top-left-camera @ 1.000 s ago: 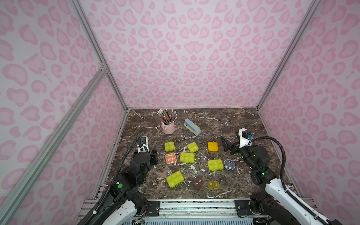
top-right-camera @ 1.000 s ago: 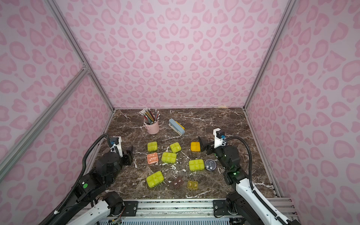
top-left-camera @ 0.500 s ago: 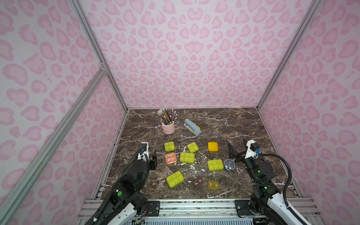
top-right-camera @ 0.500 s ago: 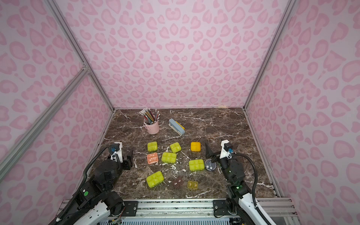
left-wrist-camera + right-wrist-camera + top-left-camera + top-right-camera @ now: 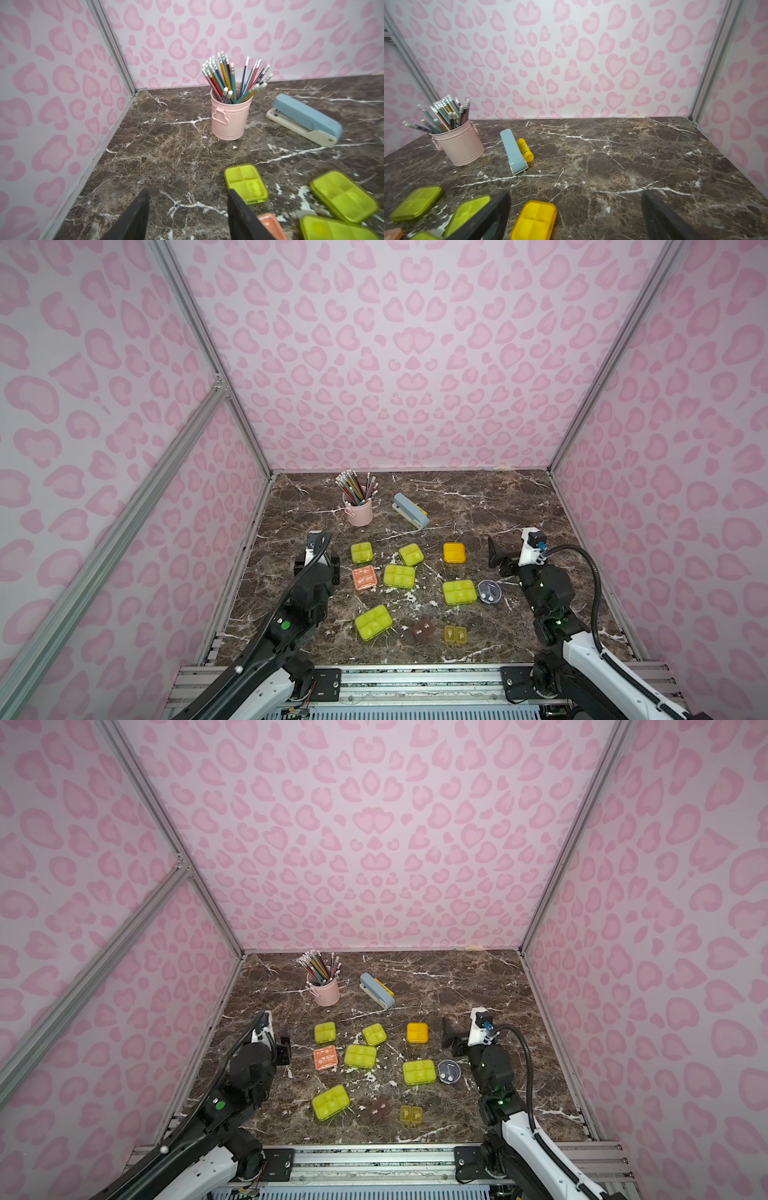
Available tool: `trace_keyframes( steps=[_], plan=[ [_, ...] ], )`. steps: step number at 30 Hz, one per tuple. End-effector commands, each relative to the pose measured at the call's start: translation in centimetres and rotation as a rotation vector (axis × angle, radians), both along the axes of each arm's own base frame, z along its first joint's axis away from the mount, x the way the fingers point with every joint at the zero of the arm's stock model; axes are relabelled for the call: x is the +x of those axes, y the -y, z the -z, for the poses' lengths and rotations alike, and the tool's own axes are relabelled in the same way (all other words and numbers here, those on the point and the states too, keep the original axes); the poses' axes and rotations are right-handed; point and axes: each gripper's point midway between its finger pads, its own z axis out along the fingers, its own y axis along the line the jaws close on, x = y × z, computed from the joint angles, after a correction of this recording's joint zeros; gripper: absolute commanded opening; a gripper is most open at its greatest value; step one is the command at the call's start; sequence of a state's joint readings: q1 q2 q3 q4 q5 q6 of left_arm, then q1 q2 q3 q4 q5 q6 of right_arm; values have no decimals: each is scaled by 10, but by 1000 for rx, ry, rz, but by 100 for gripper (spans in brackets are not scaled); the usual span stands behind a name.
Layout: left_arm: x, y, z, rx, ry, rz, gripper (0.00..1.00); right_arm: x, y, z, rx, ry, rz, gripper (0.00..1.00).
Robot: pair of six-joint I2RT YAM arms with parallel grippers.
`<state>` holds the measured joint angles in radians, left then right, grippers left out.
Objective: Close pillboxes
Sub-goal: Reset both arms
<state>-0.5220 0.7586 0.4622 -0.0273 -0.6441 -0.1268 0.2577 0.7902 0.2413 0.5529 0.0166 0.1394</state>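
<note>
Pillboxes [image 5: 399, 576]: small lime, amber, salmon, brown and round grey plastic cases, on the marble counter [image 5: 478, 506], nearer me than the pink metal pencil cup [image 5: 360, 512].
Handling: light, stiff, slick, I judge; press each lid's free edge.
Left pincer [image 5: 188, 193]: apart, empty.
Right pincer [image 5: 576, 193]: wide apart, empty.

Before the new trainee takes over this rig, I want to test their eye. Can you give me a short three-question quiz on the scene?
1. True or false: the right gripper is holding the amber pillbox.
2. What lies right beside the stapler? A) a yellow tube B) scissors C) a tape roll
3. Fill in: the pencils stand in a pink ____.
Key: 1 false, its jaws are open and empty; 2 A; 3 cup.
</note>
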Motion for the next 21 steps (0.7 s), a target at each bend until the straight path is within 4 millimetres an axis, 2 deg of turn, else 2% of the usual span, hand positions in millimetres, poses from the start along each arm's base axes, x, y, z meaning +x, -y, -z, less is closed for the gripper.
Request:
trace_keyframes(
  steps=[1,4,6,9,11,15,18,21],
  plan=[
    [49,5,-16,-141,53,-22,65,22,14,-22,45,30,48,98],
    [83,21,-20,-121,-3,26,67,45,30,-36,88,-7,109,98],
    [97,29,-34,-121,-15,41,68,59,36,-51,81,-21,128,98],
    [108,26,-51,-99,-31,21,68,76,38,-65,67,-52,141,98],
    [107,15,-48,-63,-74,-12,68,84,39,-70,73,-62,143,98],
    [91,-24,-32,-73,-118,-156,68,92,44,-72,78,-59,144,98],
    [72,-53,-15,-114,-128,-278,68,89,55,-64,85,-73,163,98],
    [56,-67,-4,-62,-156,-312,68,82,72,-55,100,-87,194,98]
  ],
)
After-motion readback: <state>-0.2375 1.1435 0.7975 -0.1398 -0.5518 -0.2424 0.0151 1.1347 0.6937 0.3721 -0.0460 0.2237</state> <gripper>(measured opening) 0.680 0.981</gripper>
